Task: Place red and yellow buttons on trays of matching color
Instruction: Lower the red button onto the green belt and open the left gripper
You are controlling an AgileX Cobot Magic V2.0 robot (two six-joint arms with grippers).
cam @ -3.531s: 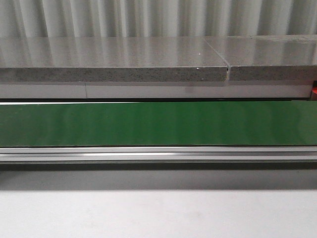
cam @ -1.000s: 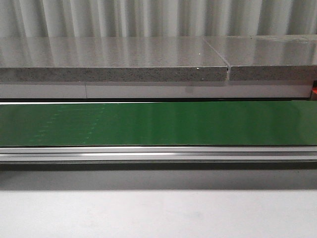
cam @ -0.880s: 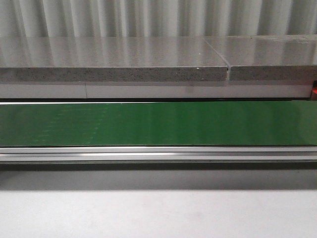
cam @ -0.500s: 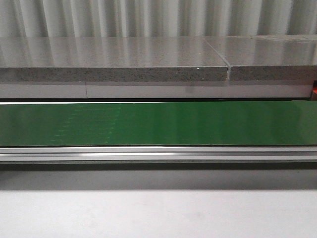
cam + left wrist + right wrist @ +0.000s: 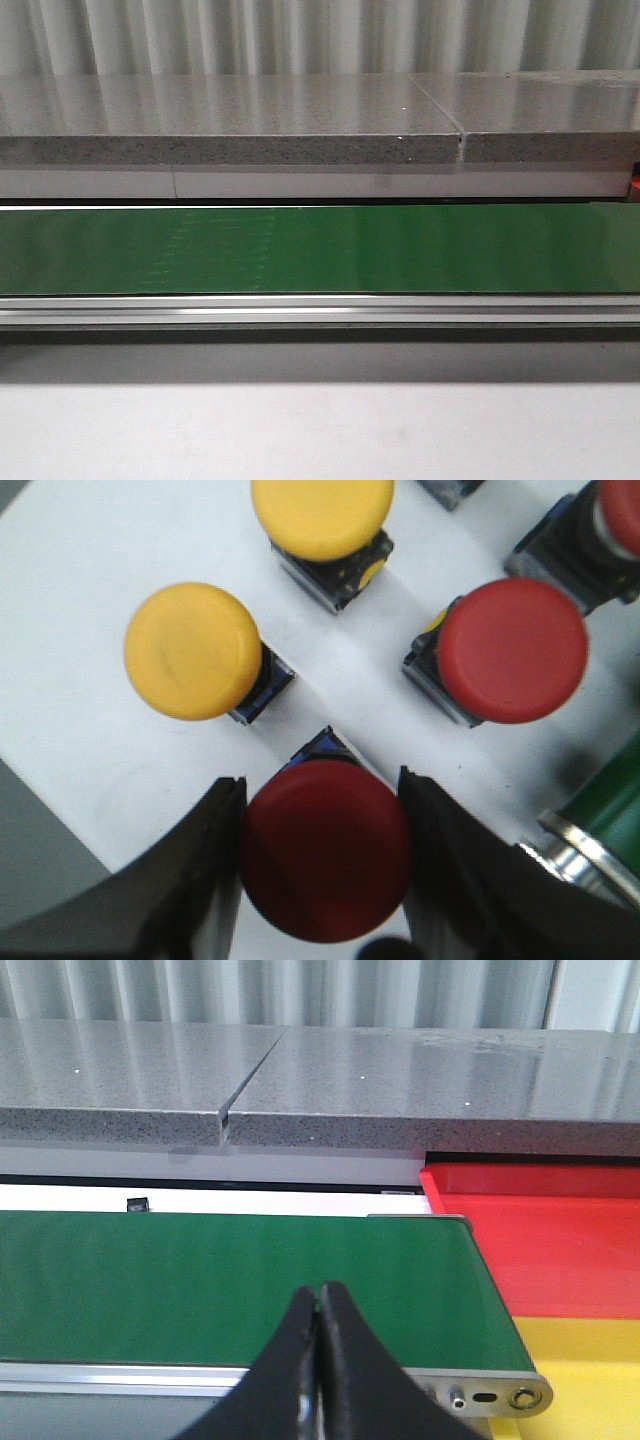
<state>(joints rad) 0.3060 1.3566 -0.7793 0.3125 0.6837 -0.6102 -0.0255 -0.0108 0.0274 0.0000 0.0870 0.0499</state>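
In the left wrist view, my left gripper [image 5: 320, 780] is shut on a dark red button [image 5: 325, 850], one black finger against each side of its cap. The button stands on a white surface [image 5: 90, 740]. Close by on that surface stand two yellow buttons [image 5: 193, 650] [image 5: 322, 515] and another red button [image 5: 512, 650], with a further red one [image 5: 620, 510] at the frame's edge. My right gripper [image 5: 320, 1290] is shut and empty above the green belt [image 5: 200, 1280]. Past the belt's end lie the red tray [image 5: 540, 1250] and the yellow tray [image 5: 590, 1370]. The front view shows no buttons or grippers, and only a corner of the red tray at its right edge.
The green conveyor belt [image 5: 320, 250] runs across the front view, with a metal rail [image 5: 320, 312] along its near side and a grey stone ledge [image 5: 230, 150] behind it. A metal roller end [image 5: 585, 850] of the belt shows beside the buttons.
Faint marks on the green belt have drifted to the right in the front view. Nothing else there has changed.
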